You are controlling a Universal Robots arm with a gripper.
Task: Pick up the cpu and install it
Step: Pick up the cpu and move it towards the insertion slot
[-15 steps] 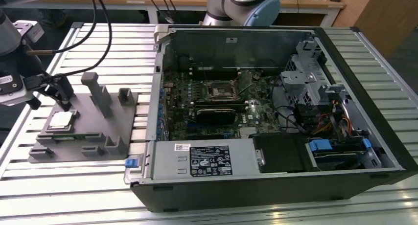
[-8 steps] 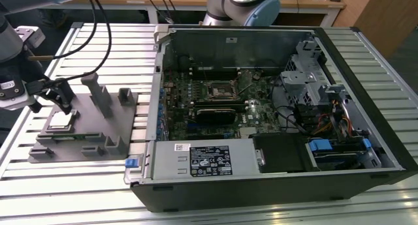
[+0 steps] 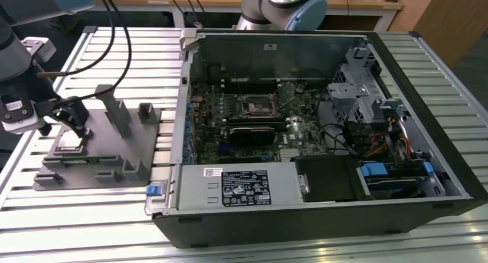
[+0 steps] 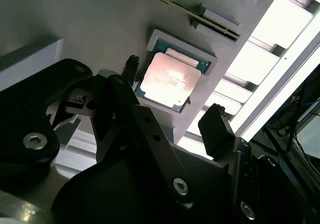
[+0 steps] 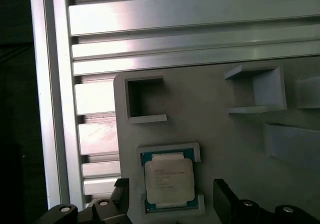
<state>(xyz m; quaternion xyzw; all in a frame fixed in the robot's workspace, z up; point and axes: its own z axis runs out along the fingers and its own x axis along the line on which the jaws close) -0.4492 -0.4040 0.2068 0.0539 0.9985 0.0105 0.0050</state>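
On grey fixture (image 5: 225,149), one cpu (image 5: 169,184) in recess; one claw (image 5: 172,195) spread, two fingers (image 5: 223,200) flanking it, not touching.

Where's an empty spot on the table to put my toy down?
In the exterior view, the table has bare slats between the grey fixture plate and its near edge, and more beyond the plate, under hanging cables. Crowded: the plate, where open fingers stand either side of the cpu, and the open computer case.
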